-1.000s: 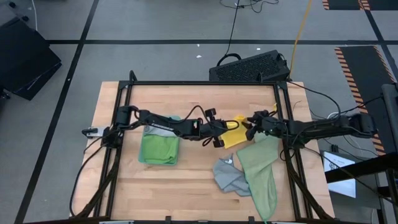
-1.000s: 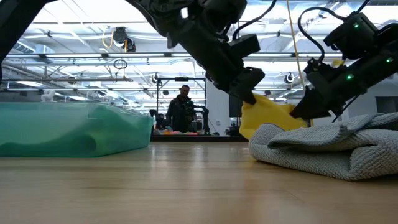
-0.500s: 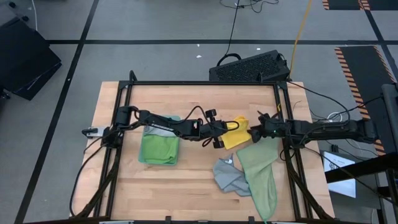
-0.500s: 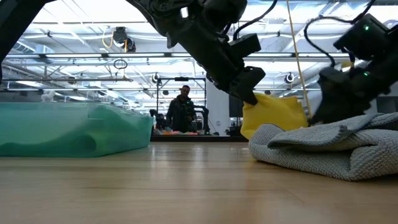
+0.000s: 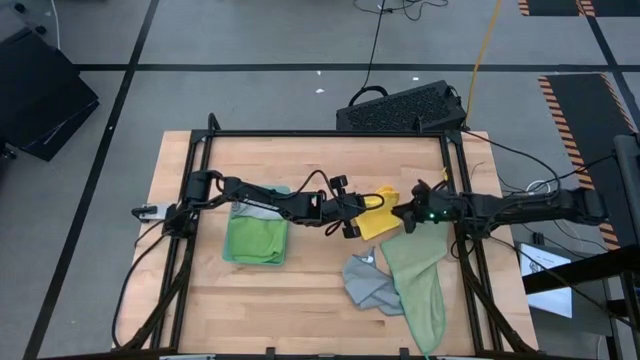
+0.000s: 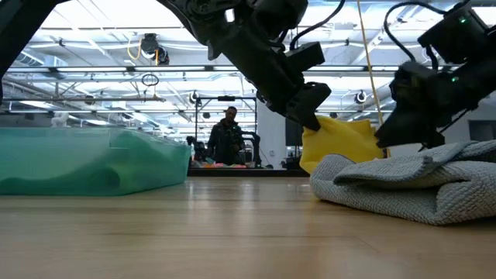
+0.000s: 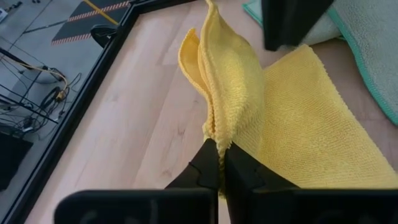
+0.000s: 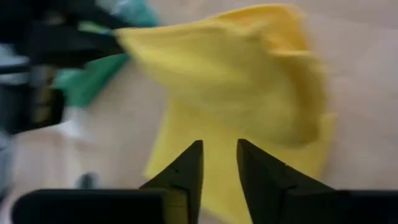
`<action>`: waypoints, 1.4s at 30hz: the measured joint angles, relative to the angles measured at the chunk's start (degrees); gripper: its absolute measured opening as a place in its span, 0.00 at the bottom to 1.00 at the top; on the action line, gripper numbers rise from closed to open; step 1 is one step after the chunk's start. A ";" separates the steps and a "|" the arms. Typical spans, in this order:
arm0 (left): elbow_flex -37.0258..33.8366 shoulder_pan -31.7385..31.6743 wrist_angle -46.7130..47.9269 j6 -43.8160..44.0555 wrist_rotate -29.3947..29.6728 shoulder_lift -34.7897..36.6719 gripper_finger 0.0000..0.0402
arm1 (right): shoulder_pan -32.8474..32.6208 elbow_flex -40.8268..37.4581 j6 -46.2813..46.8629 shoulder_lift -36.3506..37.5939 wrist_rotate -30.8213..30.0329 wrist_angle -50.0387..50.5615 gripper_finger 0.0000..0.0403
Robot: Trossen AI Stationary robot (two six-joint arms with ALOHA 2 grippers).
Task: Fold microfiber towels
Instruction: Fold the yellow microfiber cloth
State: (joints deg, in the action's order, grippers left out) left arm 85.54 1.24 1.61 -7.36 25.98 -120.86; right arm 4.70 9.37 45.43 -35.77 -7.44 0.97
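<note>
A light wooden table (image 5: 300, 290) inside a black frame (image 5: 320, 134) carries the cloths. A bright green towel (image 5: 256, 240) lies folded left of centre, in a teal bin. A yellow towel (image 5: 377, 218) rests near the middle. A grey towel (image 5: 368, 284) and a pale sage towel (image 5: 420, 280) lie touching at the right

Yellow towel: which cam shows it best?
Left wrist view: the yellow towel fills the middle and right of the frame, its raised fold pinched in the left gripper. Right wrist shows it blurred, the high view small, the low view only a part.
</note>
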 joint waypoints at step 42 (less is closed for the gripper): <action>-0.04 2.47 -3.46 -0.02 -3.22 -1.19 0.01 | 5.45 -0.04 -13.14 -29.37 -5.99 -20.82 0.00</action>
State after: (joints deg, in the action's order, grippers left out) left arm 85.49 3.71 -1.85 -7.38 22.76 -122.05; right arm 10.15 9.32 32.29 -65.14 -13.43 -19.85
